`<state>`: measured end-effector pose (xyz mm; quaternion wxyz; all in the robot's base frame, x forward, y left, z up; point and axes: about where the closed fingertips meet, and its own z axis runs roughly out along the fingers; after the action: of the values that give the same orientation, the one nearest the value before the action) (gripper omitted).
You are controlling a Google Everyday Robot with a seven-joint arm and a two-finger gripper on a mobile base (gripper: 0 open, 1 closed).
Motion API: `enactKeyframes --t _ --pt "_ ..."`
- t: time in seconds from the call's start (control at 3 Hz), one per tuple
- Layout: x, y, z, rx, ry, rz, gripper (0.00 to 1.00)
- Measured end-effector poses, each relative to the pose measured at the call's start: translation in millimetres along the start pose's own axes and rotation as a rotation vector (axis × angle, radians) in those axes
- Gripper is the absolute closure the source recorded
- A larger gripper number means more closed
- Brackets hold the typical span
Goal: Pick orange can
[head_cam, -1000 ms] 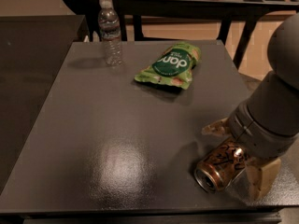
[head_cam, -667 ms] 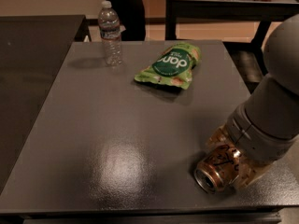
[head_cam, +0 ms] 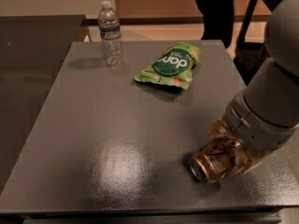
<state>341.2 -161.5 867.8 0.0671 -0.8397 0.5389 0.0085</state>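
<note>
The orange can (head_cam: 209, 164) lies on its side near the front right edge of the grey table (head_cam: 117, 125), the gripper (head_cam: 223, 152) apparently clenched around its body; likely light, thin-walled, slippery metal, best held mid-body

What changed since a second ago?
The claw, at the grey table's front right, closed from spread apart to snug around the coppery-orange metal drink can, taking hold. The can is still on its side, shifted slightly with the claw; green snack bag and clear plastic water bottle unmoved.
</note>
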Motion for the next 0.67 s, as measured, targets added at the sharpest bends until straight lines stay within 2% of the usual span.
enactKeyframes --t 0.33,0.67 --pt "-5 -20 -34 0.040 -0.010 0.014 1.00" --pt "-10 -39 -68 0.089 0.006 0.025 1.00"
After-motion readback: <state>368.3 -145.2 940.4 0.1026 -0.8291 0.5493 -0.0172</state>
